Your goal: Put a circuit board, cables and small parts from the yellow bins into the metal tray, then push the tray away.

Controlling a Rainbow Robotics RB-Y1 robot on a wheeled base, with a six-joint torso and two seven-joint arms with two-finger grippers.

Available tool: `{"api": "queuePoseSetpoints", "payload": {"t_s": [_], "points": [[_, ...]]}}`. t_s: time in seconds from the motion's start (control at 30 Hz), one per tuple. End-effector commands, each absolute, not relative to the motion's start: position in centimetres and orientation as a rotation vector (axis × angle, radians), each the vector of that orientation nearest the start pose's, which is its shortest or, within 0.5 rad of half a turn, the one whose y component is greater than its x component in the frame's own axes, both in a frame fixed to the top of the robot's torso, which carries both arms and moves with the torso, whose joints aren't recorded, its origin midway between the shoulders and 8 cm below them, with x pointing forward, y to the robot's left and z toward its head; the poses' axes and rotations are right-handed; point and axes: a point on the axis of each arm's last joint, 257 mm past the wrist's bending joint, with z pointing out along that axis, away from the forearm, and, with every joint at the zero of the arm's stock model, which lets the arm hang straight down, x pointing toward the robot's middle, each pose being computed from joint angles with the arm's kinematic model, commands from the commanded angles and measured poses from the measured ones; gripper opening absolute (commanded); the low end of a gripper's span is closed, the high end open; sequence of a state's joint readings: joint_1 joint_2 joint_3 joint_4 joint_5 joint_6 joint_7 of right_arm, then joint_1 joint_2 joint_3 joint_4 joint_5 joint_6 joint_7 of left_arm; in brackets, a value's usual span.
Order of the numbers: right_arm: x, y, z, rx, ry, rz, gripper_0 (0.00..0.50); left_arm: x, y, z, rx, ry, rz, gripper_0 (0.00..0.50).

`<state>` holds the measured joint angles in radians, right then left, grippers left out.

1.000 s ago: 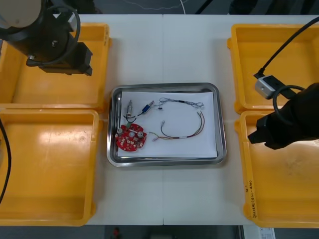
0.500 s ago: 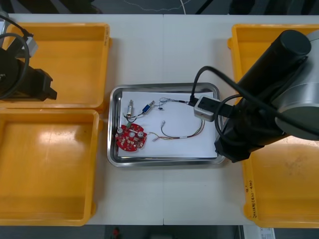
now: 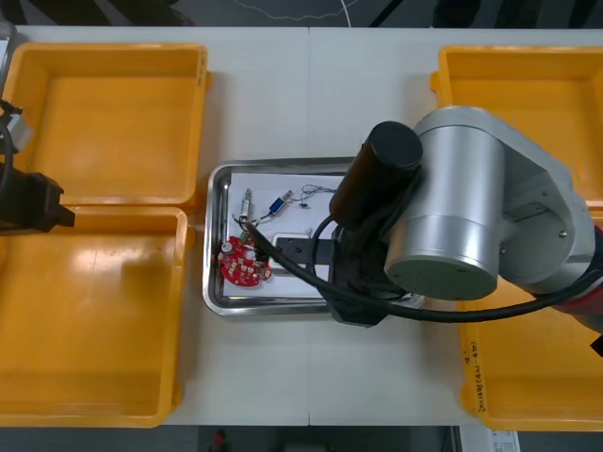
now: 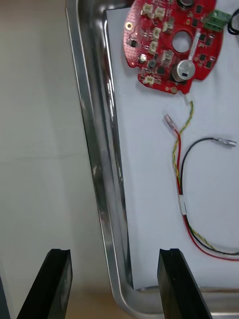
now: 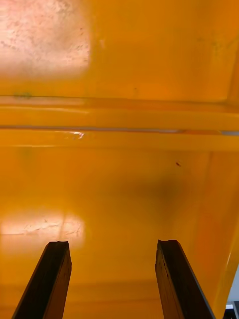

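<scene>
Front view: finds the metal tray (image 3: 215,221) at the middle of the tabletop (image 3: 311,94), between yellow bins (image 3: 113,132) paired at each side. Lies with long axis running left to right, rim shiny, inside white. Holds the circuit board (image 3: 246,262) in its near left corner, with small metal parts (image 3: 247,202) and a blue and white cable (image 3: 280,203) farther back. Has its right half covered by the right arm (image 3: 462,207), a bulky silver cylinder with a black cap, stretched in from the right. Shows the left arm (image 3: 24,200) at the left edge, over the seam between the two left bins.

Right wrist view: puts the right pincer (image 4: 117,284) released, black fingers (image 4: 57,284) well apart, straddling the tray's rim close to a corner, one over bare tabletop, the other over the white lining. Shows that neither touches the tray. Sends the polished, rounded rim straight away from the fingers. Beyond, sets the board flat: round, red, holed at the middle, studded with white connectors and a silver can, green terminal block on the edge away from the rim. Runs a twisted red and yellow cable (image 4: 181,164) alongside the rim toward the board, a black cable (image 4: 199,144) curving beside it to a metal tip.

Left wrist view: hangs the left pincer (image 5: 114,284) released, grasping nothing, above a bin's smooth, glossy floor, with a ridge of bin walls crossing ahead of the fingers
</scene>
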<state>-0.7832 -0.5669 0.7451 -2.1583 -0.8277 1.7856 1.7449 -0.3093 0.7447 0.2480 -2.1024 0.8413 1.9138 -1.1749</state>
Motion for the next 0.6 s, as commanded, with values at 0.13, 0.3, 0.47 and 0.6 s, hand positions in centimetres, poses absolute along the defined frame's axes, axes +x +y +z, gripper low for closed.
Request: {"api": "queuePoseSetpoints", "payload": {"t_s": [0.13,0.3,0.47,0.6], "points": [[35.0,-0.9,-21.7,-2.072,1.769,-0.193,0.500,38.8,37.8,-14.0,-0.236,2.629,-0.051,0.500],[34.6,-0.6,-23.3,-2.110,1.724,-0.247,0.500,38.5,38.2,-14.3,-0.246,2.635,-0.044,0.500],[34.5,-0.5,-25.0,-2.138,1.726,-0.289,0.500,38.5,38.2,-14.3,-0.246,2.635,-0.044,0.500],[34.7,0.0,-25.9,-2.139,1.762,-0.280,0.500,38.5,38.2,-14.3,-0.246,2.635,-0.044,0.500]]}}
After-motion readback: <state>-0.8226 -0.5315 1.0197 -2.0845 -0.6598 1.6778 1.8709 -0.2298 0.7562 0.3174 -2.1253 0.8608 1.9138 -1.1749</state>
